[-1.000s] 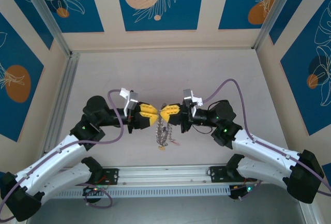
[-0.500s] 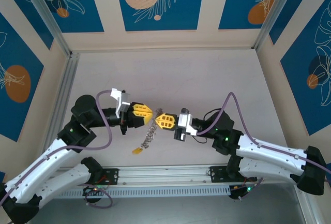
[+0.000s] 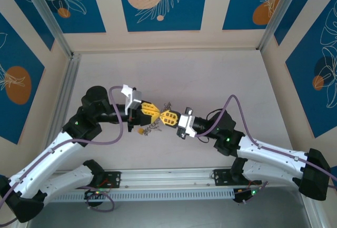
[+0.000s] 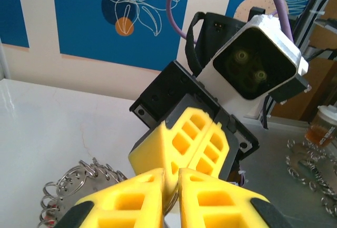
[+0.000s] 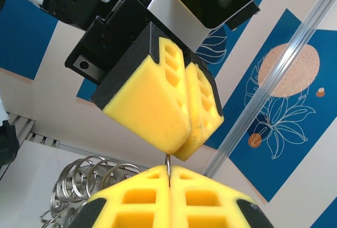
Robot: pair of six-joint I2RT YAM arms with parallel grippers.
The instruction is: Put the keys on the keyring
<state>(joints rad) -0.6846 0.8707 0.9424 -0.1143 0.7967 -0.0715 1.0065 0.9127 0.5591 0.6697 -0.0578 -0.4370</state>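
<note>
Mid-frame, left gripper [image 3: 155, 114] and right gripper [image 3: 164, 116] jaws are pinching the thin silvery wire keyring [image 5: 168, 167], so uneven pulling is risking it slipping free.

Blue floral wall panels [image 3: 163, 1]; pale grey tabletop [image 3: 168, 75].

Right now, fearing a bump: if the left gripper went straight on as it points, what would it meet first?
Most likely the right gripper: its shut yellow fingers face the left gripper tip to tip, nearly touching, a thin metal piece pinched there. Exact gap unclear.
</note>
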